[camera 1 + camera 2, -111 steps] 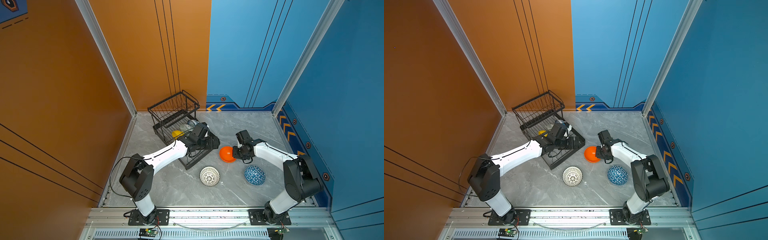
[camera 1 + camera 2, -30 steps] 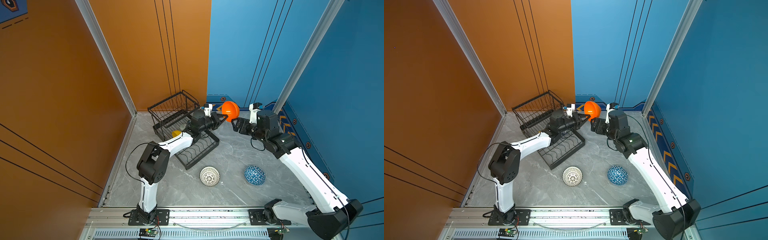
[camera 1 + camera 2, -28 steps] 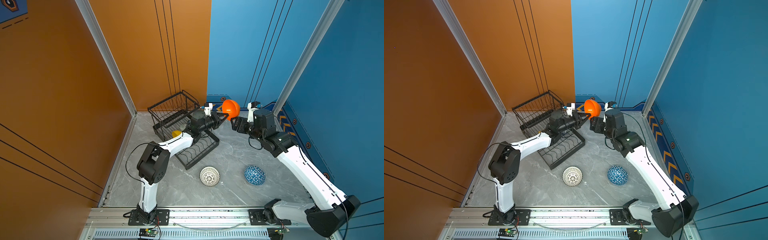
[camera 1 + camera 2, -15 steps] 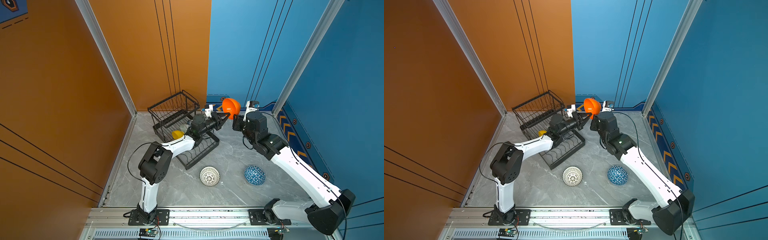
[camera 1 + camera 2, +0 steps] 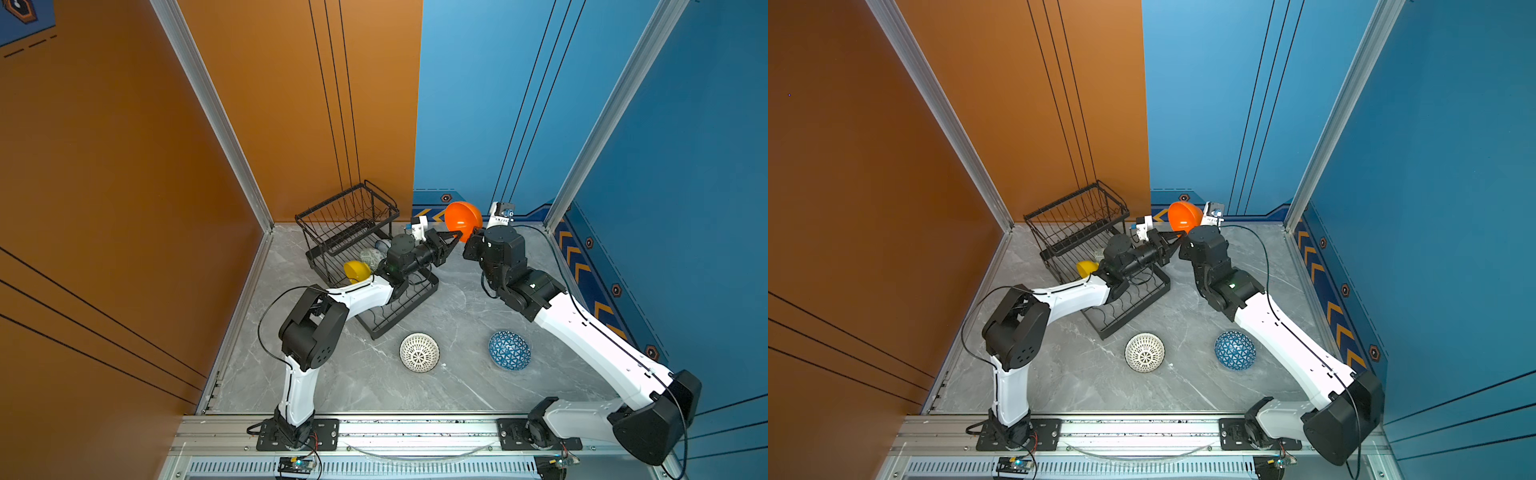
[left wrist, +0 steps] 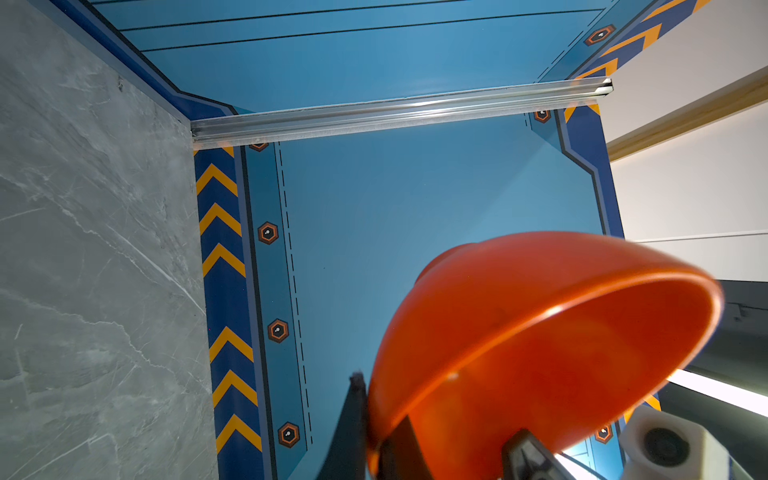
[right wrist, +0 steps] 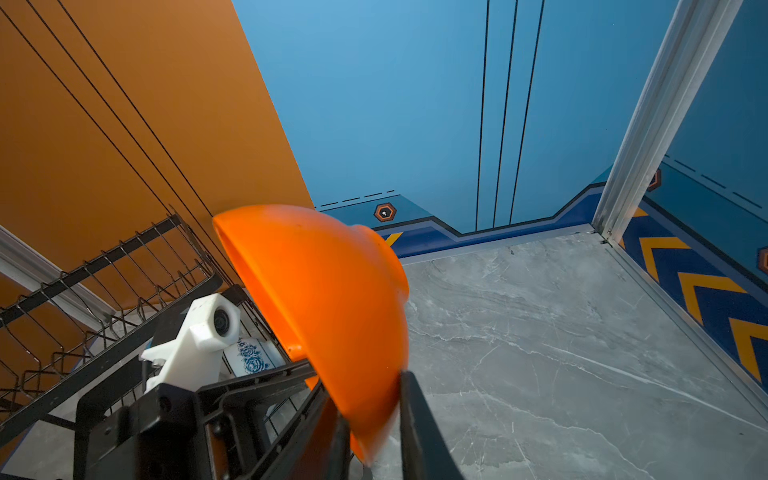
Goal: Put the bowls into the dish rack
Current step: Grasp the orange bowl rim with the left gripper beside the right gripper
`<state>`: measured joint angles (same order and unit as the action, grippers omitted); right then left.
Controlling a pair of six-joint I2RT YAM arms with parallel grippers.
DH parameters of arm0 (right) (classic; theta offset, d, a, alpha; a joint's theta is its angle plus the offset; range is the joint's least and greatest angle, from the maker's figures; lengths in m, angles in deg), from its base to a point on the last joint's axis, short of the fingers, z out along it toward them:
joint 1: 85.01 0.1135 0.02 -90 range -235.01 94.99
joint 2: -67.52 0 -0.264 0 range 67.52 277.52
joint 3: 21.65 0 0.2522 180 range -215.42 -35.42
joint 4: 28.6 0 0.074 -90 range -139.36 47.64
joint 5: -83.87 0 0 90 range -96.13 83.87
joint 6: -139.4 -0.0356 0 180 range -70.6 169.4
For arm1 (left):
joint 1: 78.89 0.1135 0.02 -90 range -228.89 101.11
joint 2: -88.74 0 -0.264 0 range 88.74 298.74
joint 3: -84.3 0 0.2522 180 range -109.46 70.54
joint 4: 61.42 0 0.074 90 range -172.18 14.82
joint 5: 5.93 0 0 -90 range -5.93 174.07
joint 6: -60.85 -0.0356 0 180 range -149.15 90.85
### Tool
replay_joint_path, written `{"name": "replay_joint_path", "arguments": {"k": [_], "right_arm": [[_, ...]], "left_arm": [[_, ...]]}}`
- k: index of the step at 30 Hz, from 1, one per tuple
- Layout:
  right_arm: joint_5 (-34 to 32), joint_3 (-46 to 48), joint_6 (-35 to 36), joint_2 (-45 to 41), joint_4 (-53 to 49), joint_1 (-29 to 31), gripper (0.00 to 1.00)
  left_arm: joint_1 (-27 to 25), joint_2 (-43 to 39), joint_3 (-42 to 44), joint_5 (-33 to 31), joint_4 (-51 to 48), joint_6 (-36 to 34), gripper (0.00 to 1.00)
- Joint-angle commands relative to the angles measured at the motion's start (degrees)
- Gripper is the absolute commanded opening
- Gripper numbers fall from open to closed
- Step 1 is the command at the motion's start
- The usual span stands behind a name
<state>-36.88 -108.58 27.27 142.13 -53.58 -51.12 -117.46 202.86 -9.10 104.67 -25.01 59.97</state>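
While the left hand clamps the orange bowl by the dish rack, right hand straddles its rim, grip unclear.

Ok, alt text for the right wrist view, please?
An orange bowl, held on edge, fills the centre, its rim between the fingers of the right gripper while the left gripper pinches the rim from the rack side. Behind are the wire dish rack, a white-and-blue floral bowl seen through its wires, and the grey marble tabletop.

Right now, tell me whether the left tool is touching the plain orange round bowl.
Touching: the left wrist view shows the left tool pinching the rim of the plain orange round bowl.
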Motion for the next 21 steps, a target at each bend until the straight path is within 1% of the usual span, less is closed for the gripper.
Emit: {"name": "replay_joint_path", "arguments": {"k": [1,7,8,9,11,12,13,15,17,18,21], "right_arm": [[-4.85,-0.19,-0.06,-0.02,4.06,-0.1,0.0],[-7.92,0.21,2.3,-0.06,5.07,0.75,0.0],[-8.63,0.06,3.12,0.14,5.12,0.99,0.0],[-9.34,-0.04,3.76,0.24,5.19,1.16,0.0],[-10.59,-0.42,5.02,0.49,5.25,1.34,0.0],[-10.86,-0.54,5.37,0.62,5.25,1.33,0.0],[-11.24,-0.68,5.68,0.71,5.24,1.39,0.0],[-11.7,-0.92,6.02,0.86,5.24,1.44,0.0],[-11.86,-1.14,6.42,1.23,5.25,1.4,0.0],[-11.88,-1.39,6.63,1.47,5.31,1.38,0.0],[-12.13,-1.67,7.0,2.06,5.35,1.5,0.0]], "left_arm": [[-0.49,-1.89,0.16,0.79,3.24,-0.54,0.0],[-0.27,-3.6,0.78,0.08,-1.27,-3.93,0.0],[-0.13,-4.14,1.0,-0.19,-2.54,-4.66,0.02],[-0.02,-4.55,1.29,-0.4,-3.24,-5.34,0.08],[0.31,-5.6,2.14,-1.06,-4.38,-6.04,0.13],[0.49,-5.82,2.49,-1.22,-4.99,-6.28,0.17],[0.72,-6.25,2.95,-1.5,-5.43,-6.49,0.25],[1.07,-6.67,3.96,-1.99,-5.44,-6.43,0.28],[1.36,-6.98,4.56,-2.09,-5.69,-6.5,0.34],[1.39,-7.05,4.74,-2.07,-5.7,-6.5,0.34],[1.44,-7.52,5.17,-2.21,-6.17,-6.73,0.38]]}}
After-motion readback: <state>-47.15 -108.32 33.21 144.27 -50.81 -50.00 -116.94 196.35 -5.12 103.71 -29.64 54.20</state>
